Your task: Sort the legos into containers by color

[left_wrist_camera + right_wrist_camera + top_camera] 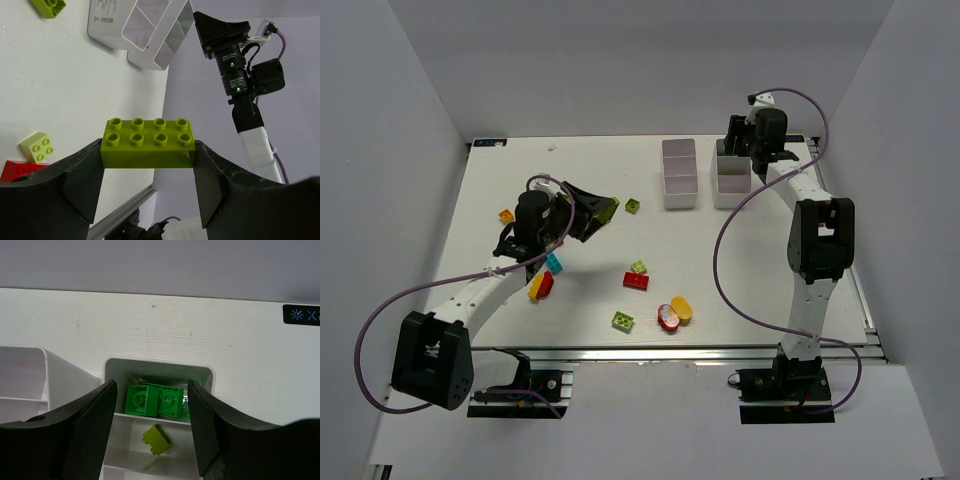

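My left gripper is shut on a lime eight-stud lego, held by its ends above the table; from above, that gripper and its lime lego are left of centre. My right gripper stands open with nothing between its fingers, directly over the right container. The far compartment there holds dark green legos, and a small lime lego lies tilted in the middle one. From above, the right gripper hangs over that container. The other container stands beside it.
Loose legos lie on the table: orange, cyan, yellow and red, lime, pale lime, red, green, plus red and orange rounded pieces. Grey walls enclose the table.
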### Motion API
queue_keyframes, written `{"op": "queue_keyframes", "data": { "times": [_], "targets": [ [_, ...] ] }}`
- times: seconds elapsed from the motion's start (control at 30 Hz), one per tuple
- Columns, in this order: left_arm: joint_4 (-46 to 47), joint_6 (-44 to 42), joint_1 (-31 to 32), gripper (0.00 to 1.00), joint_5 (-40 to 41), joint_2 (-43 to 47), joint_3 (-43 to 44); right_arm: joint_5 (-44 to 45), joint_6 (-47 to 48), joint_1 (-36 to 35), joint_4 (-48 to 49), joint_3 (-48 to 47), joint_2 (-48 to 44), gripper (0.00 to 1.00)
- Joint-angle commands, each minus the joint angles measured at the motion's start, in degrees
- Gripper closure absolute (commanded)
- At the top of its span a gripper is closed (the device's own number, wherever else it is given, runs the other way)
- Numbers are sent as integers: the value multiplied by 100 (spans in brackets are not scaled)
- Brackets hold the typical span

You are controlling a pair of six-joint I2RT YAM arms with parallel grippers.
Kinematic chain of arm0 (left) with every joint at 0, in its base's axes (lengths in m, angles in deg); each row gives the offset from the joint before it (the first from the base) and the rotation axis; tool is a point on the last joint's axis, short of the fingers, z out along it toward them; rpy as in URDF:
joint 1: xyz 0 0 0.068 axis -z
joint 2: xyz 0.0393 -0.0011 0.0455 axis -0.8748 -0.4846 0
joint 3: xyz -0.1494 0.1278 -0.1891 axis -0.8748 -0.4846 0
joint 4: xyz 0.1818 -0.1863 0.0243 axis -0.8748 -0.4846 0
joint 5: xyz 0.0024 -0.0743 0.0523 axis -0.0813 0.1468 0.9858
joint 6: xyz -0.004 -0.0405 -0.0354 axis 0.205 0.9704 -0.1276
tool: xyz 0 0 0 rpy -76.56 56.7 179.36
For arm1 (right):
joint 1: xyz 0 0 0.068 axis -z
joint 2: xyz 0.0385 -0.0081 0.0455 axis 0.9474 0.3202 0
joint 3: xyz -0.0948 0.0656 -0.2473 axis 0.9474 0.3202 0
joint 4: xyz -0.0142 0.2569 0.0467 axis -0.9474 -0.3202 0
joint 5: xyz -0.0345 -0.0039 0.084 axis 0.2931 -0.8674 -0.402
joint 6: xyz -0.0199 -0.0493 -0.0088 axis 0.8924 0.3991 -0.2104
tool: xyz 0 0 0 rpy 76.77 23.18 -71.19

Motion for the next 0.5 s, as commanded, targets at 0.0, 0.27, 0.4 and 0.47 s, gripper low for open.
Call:
{"op": "queue_keyframes", "data": {
  "times": [0.0, 0.27, 0.4, 0.47],
  "targets": [
    [108, -132, 32, 82, -108, 47, 246, 51, 102, 43, 266, -243, -110, 36],
    [135, -422, 226, 82, -239, -32, 254, -5291, 1507, 588, -172, 415, -1244, 28],
    [82, -642, 375, 82, -266, -199, 342, -6963, 2884, 221, -2677, 565, -1762, 32],
    [204, -616, 437, 82, -292, -261, 343, -6884, 3658, -200, -3073, 1204, -2383, 35]
  ]
}}
